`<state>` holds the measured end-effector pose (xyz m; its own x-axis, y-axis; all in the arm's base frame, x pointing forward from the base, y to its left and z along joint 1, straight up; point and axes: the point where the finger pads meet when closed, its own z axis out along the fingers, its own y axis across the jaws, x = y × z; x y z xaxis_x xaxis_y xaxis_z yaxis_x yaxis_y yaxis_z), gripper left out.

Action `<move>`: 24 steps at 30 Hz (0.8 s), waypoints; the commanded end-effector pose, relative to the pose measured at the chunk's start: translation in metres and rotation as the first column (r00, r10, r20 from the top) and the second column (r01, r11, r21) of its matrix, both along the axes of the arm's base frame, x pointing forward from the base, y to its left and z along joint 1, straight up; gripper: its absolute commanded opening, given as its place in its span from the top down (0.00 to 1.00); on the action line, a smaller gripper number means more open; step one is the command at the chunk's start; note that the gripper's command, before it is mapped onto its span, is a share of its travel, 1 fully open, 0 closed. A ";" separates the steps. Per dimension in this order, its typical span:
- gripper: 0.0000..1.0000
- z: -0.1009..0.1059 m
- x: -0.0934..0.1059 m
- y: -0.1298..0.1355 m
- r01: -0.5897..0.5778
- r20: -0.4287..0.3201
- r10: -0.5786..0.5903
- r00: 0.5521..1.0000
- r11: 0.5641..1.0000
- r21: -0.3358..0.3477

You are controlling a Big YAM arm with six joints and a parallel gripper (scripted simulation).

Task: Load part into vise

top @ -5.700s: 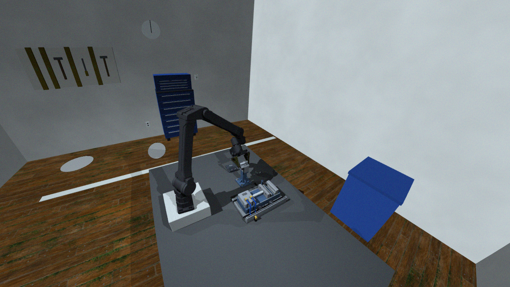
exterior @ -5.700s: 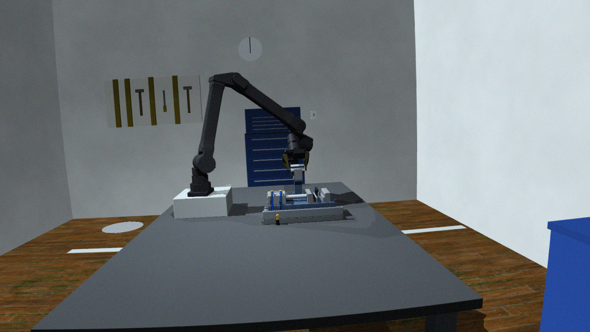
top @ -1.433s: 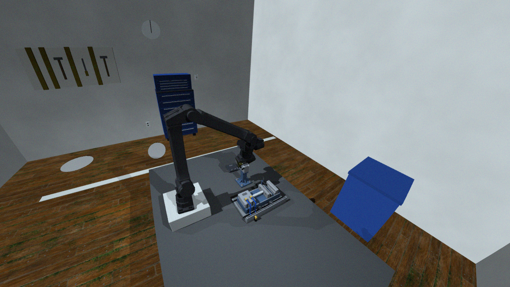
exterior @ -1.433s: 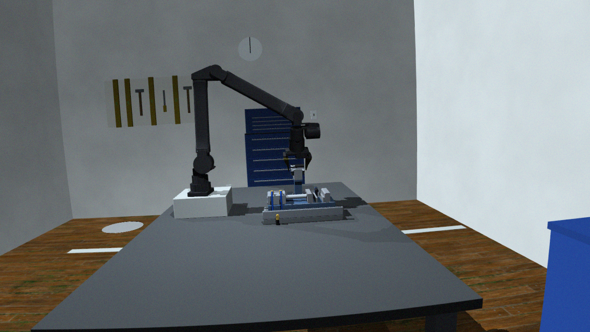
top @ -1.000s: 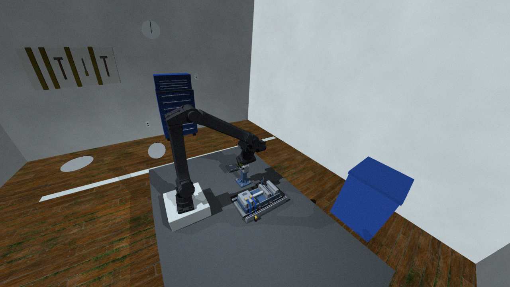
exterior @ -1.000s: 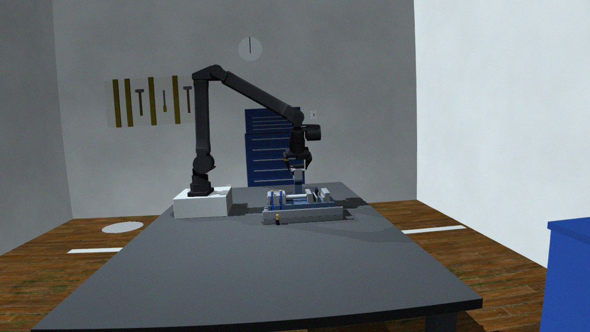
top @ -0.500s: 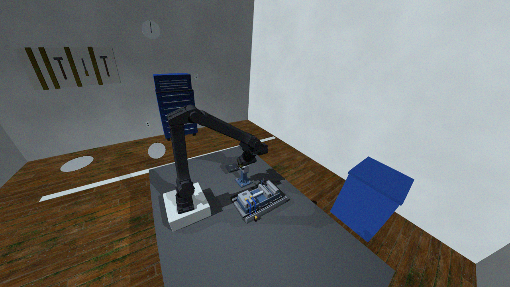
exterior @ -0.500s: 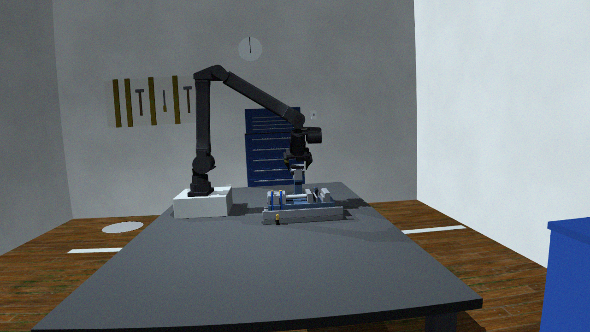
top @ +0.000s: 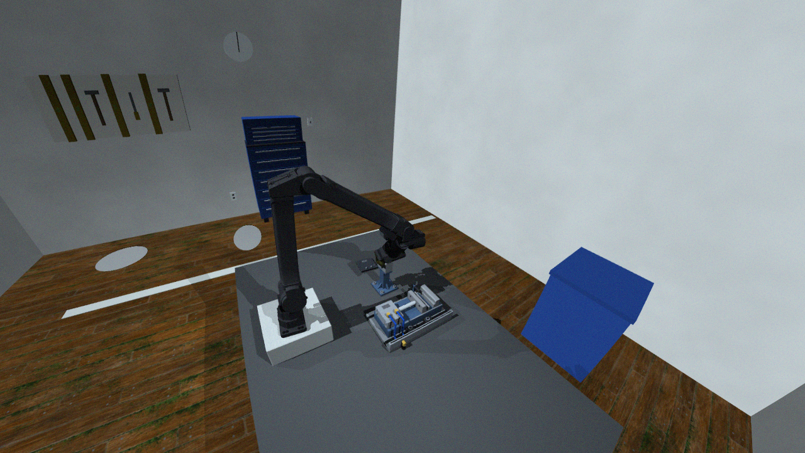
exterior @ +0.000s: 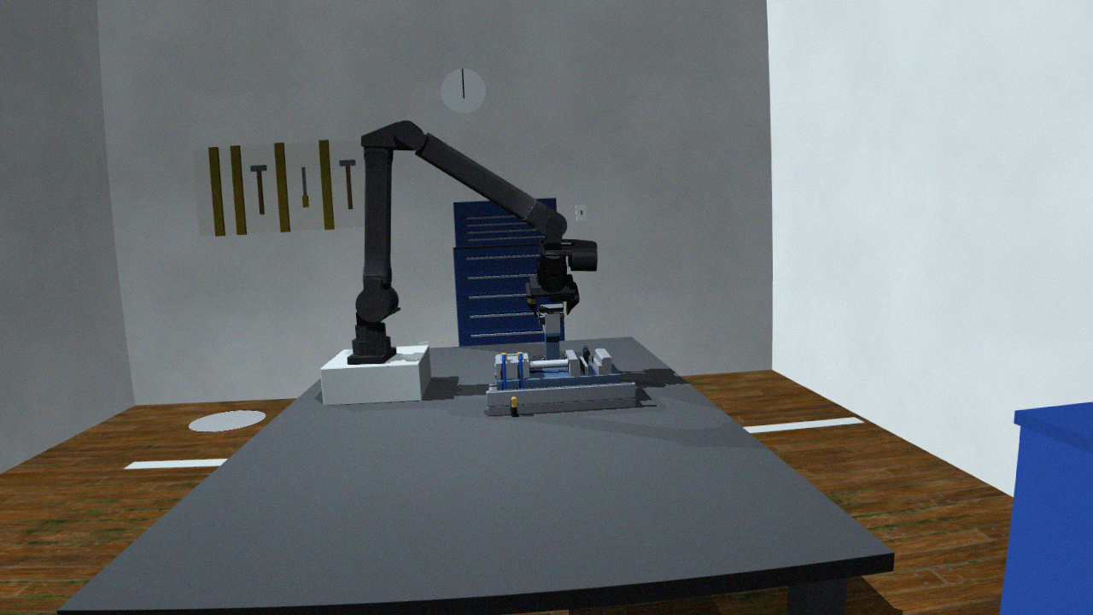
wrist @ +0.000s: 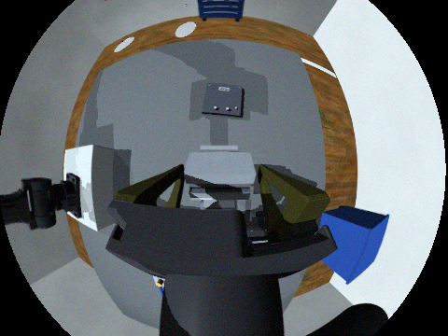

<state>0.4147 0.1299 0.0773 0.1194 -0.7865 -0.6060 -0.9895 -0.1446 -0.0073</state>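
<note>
Part [top: 387, 267] [exterior: 552, 307] [wrist: 220, 168] atop the blue stand [top: 385, 282] [exterior: 552, 343], claw [top: 385, 263] [exterior: 552, 305] [wrist: 221, 169] over it, fingers apart, vise [top: 410, 308] [exterior: 561, 381] near the stand

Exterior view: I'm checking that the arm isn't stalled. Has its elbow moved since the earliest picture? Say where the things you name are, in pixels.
Yes. The elbow [top: 304, 174] [exterior: 405, 134] has shifted left in the exterior view, farther from the wall clock [top: 232, 49] [exterior: 452, 93].
</note>
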 end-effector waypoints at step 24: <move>0.19 -0.004 0.005 -0.008 0.002 -0.020 0.000 1.000 0.995 0.102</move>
<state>0.4143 0.1287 0.0762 0.1110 -0.7239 -0.6809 -0.9893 -0.1458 -0.0062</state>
